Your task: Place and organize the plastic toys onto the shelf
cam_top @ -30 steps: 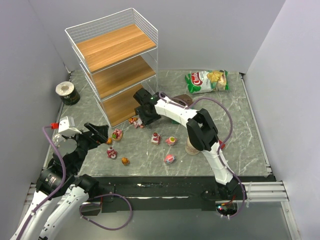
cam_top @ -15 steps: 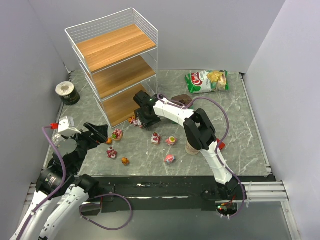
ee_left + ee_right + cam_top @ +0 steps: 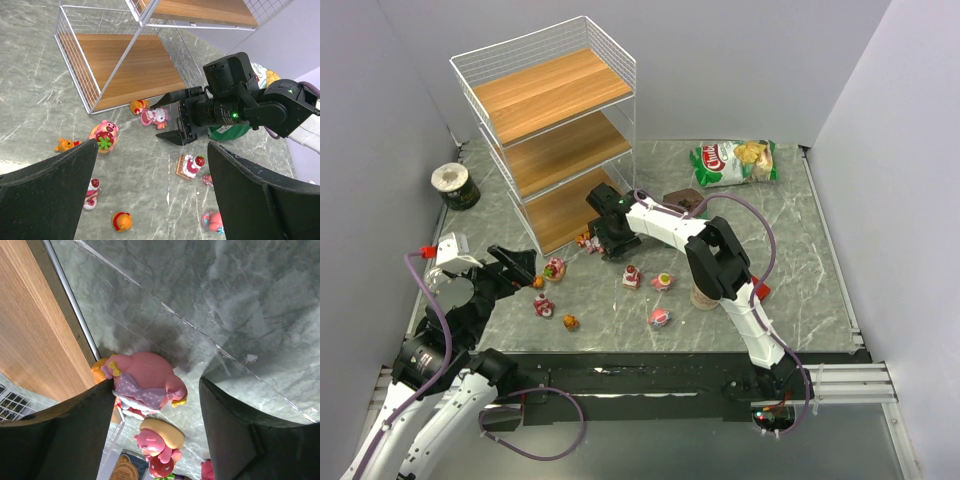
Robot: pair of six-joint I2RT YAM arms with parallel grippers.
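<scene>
Overhead and wrist views, read left to right, with every place given from the shelf (image 3: 548,130).

Left of the shelf's foot stood a dark tin (image 3: 453,186) on the grey marbled table (image 3: 820,280). In front of the shelf and to its left hung the left claw (image 3: 525,268), its fingers spread as wide as they went and holding nothing.

The shelf itself, a white wire rack with three wooden tiers, stood at the far left of the table. The toys lay on the table in front of it. A pink bear toy (image 3: 102,136) and a small orange toy (image 3: 64,145) lay in front of its left corner. A cake-slice toy (image 3: 187,165) lay farther out to the right.

At the shelf's lower front corner lay a pink-and-white toy (image 3: 145,377), with an orange-yellow toy (image 3: 98,371) just behind it against the wire. The right claw (image 3: 156,121) straddled the pink-and-white toy, its jaws parted, one finger (image 3: 65,425) at the toy's side and the other standing clear. It gripped nothing.

Well to the right of the shelf lay a green snack bag (image 3: 733,161).
</scene>
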